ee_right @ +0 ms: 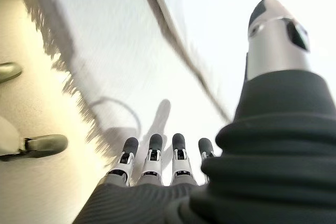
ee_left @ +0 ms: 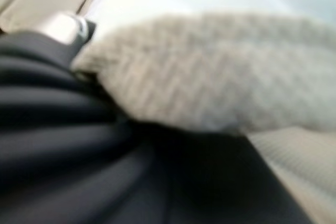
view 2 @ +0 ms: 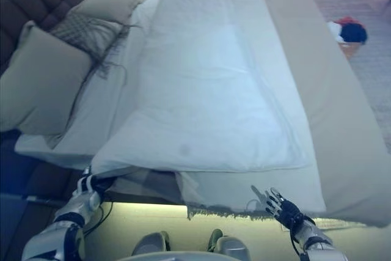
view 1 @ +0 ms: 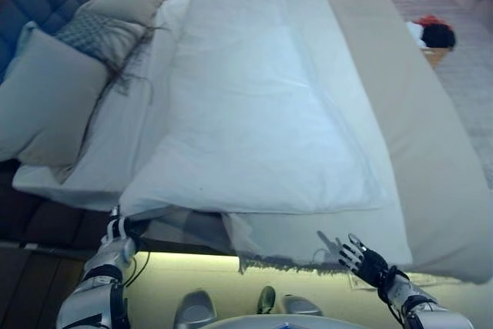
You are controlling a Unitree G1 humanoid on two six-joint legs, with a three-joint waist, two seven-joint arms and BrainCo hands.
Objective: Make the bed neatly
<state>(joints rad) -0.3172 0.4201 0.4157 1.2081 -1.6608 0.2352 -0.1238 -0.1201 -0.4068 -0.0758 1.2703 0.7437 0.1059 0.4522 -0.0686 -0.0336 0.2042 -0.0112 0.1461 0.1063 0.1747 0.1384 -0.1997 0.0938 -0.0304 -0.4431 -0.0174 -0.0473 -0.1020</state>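
Two hands: both low at the near edge of the bed.
Left hand [view 1: 117, 229]: tucked up under the near corner of the white duvet [view 1: 254, 113]; the fingers are closed on the cloth, gripping it. Its wrist view shows woven fabric pressed against the dark cover.
Right hand [view 1: 360, 258]: fingers spread and straight, holding nothing, hovering just off the frayed hem of the beige blanket [view 1: 431, 152].
Duvet: lies lengthwise down the middle of the mattress, fairly flat, its near edge running straight across just above the hands.
Blanket: spread under the duvet and out to the right, its far-right edge drooping over the bed's side; near hem ragged and hanging over the lit bed base.
Pillows [view 1: 46, 98]: stacked against the headboard on the left, with a grey fringed throw [view 1: 100, 36] draped between them.
Open room: carpet to the right of the bed, with a basket [view 1: 433, 40] of red and dark items right beside the mattress.
Writing: no legible print anywhere.
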